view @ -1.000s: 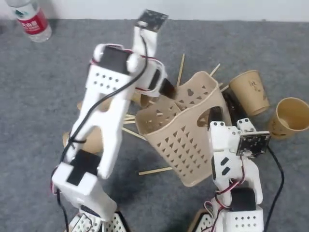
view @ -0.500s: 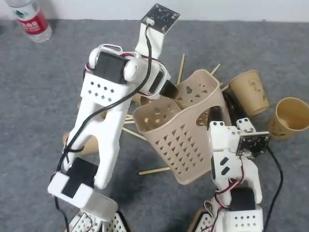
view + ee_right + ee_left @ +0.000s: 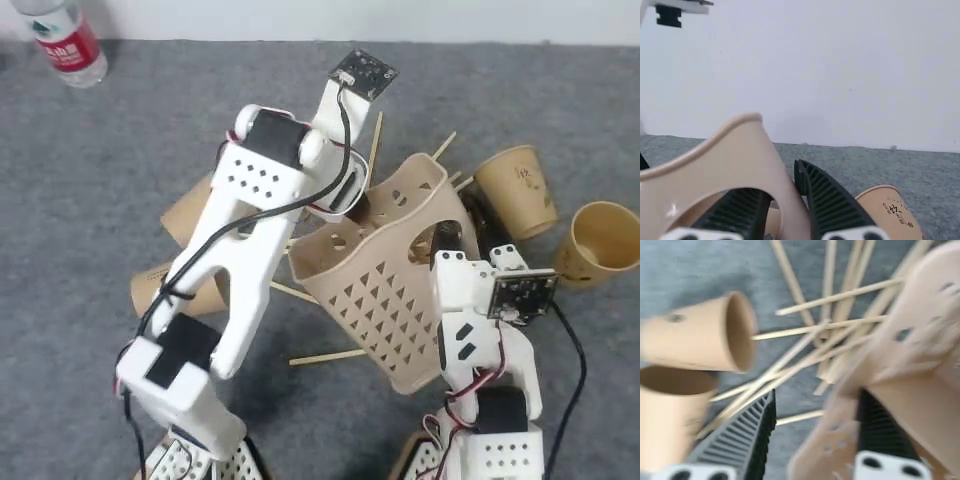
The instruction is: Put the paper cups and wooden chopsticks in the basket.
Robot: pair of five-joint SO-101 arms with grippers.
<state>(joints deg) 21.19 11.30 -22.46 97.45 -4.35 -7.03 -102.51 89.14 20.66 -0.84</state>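
With the right end effector (image 3: 780,185) clenched on the tilted beige perforated plastic basket (image 3: 390,290), and the left end effector (image 3: 817,397) still open at its rim, slow levelling seemed safest.

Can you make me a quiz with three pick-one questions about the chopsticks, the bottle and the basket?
1. Where do the chopsticks lie?
A) on the grey carpet by the basket
B) on a plate
C) on a shelf

2. What colour is the label on the bottle?
A) blue
B) red
C) green

3. How does the basket sit?
A) upside down
B) flat on its base
C) tilted

Answers:
1 A: loose sticks lie on the carpet beside the basket.
2 B: a red band wraps the bottle.
3 C: the basket leans over, with the right tool clamped on its rim.
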